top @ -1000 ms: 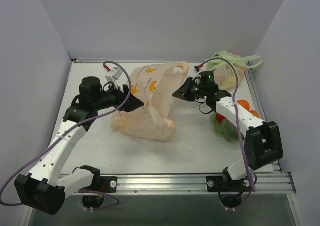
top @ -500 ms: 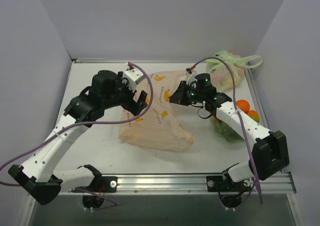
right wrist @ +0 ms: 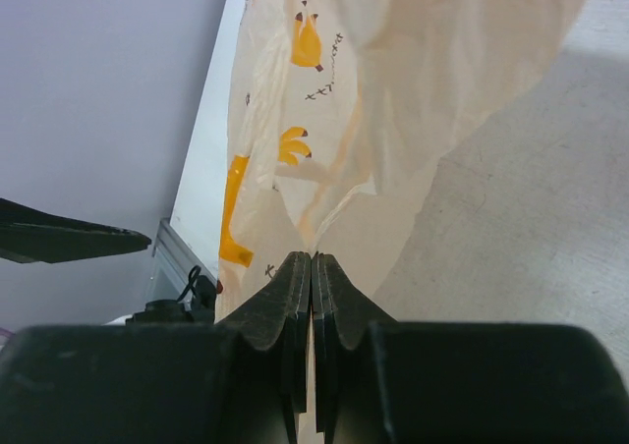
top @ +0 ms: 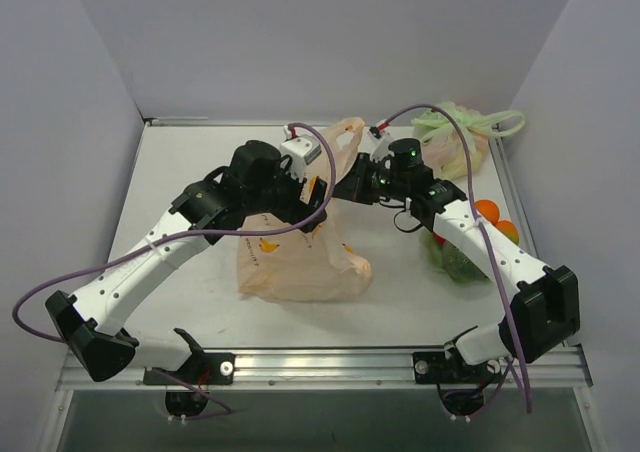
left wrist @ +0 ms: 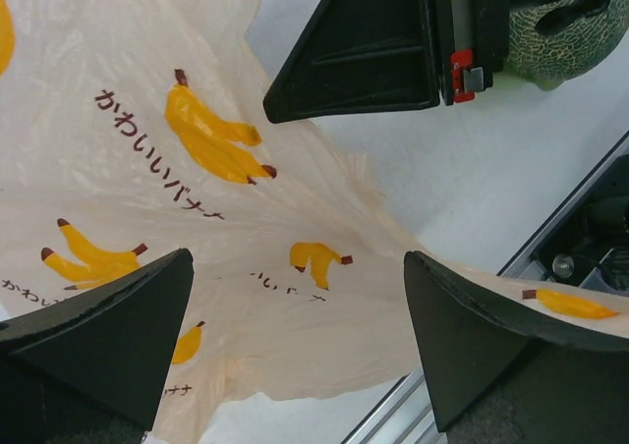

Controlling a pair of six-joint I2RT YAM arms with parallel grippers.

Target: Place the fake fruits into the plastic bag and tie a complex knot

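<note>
Two white robot arms rise from a metal rail at the near edge of a pale table and bend inward until their black grippers almost meet over its middle. Just past the rail, the plastic bag, thin peach-orange film printed with small yellow bananas, slumps in a crumpled heap on the table, its upper part drawn up toward the grippers. The left gripper hangs over the bag with its jaws spread wide. Its wrist camera shows the two dark fingers far apart, with banana-printed film beneath the gap and nothing held between them. Close to it on the right, the right gripper has its jaws pressed together, pinching a fold of the bag's film. Its own camera shows the film gathering to a point exactly at the closed tips, then billowing away above them. A loop of bag film stands up just behind the two grippers. To the right, outside the bag and partly hidden by the right arm, the fake fruits sit on the table: orange and red pieces beside a dark green bumpy piece. In the far right corner lies a pale green bag with green handles.
</note>
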